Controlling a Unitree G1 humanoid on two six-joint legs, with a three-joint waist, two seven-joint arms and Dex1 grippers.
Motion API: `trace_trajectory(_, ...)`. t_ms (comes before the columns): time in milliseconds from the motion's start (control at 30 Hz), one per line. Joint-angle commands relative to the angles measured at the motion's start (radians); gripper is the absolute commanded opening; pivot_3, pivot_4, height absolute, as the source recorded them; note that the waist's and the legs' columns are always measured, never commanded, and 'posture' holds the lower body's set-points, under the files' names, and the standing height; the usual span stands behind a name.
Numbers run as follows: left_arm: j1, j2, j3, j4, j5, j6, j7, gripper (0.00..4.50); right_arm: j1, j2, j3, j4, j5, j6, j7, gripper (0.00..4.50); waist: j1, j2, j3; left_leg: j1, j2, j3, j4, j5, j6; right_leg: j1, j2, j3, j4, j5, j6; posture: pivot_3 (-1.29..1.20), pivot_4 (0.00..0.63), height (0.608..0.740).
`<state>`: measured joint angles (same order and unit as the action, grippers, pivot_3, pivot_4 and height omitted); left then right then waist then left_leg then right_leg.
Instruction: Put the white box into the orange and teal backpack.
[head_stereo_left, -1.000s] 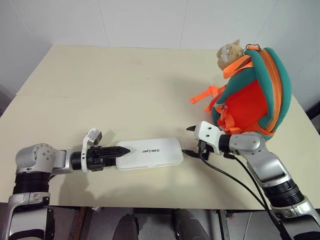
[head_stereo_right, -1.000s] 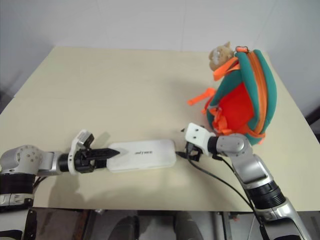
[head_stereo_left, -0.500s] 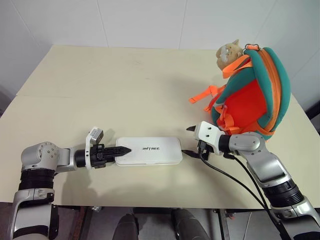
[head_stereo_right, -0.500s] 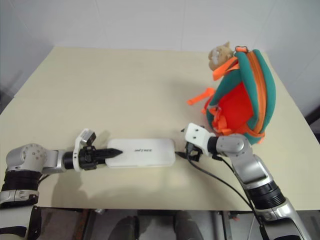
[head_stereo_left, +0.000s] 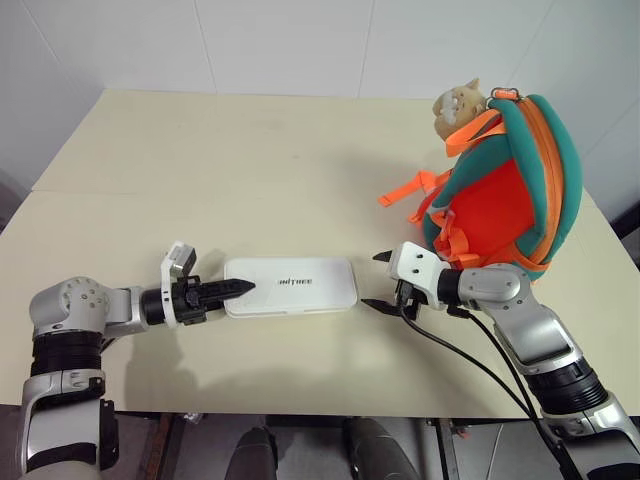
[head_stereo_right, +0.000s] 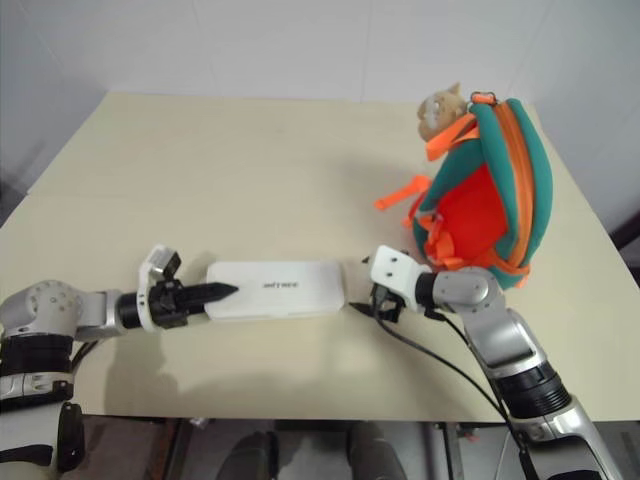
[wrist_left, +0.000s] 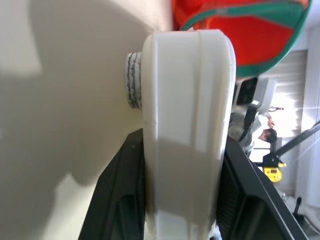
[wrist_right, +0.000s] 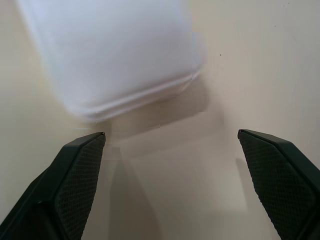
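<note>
1. left gripper (head_stereo_left: 238, 288) has its fingers clamped on the near-left end of the box (head_stereo_left: 291, 286), holding it.
2. the box sits low over the table (head_stereo_left: 250, 170), between the two grippers.
3. right gripper (head_stereo_left: 378, 281) is spread wide, just beside the box's other end, holding nothing.
4. the backpack (head_stereo_left: 505, 185) stands upright behind the right gripper.

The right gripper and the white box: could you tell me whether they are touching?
Apart. In the right wrist view, the right gripper is open, with bare table between its fingers and the near end of the white box.
</note>
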<state>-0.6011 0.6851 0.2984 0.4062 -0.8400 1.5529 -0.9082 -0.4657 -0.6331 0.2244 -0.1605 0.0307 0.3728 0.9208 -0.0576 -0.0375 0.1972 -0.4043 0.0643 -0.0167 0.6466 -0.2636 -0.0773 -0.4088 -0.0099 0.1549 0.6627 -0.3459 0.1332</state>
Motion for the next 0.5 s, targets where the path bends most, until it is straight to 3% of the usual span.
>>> trace_trajectory(33,-0.048,0.008,0.085,-0.044,-0.044,0.017,0.019,1.33,-0.005,-0.004,-0.058,-0.051,0.029,-0.001,-0.022,4.5,0.001,0.0,0.0,0.0,0.0,0.0,0.0,0.0,0.0,0.0,0.0,0.0,0.0,0.0,0.0,0.0,0.15,0.74)
trace_trajectory(233,-0.079,-0.014,0.206,-0.111,-0.108,0.061,0.09,1.33,0.012,0.03,-0.124,-0.088,0.06,0.011,-0.097,4.5,0.0,0.0,0.0,-0.001,0.0,0.0,-0.001,0.0,0.0,-0.001,0.0,0.0,-0.001,0.0,0.0,0.0,0.15,0.74)
trace_trajectory(500,-0.106,-0.041,0.273,-0.231,-0.269,0.062,0.226,1.33,0.066,0.268,-0.227,-0.257,0.034,0.109,-0.452,4.5,0.0,0.0,0.0,-0.001,0.001,-0.001,-0.001,0.0,-0.001,-0.001,0.0,0.0,0.0,0.0,0.0,0.0,0.15,0.74)
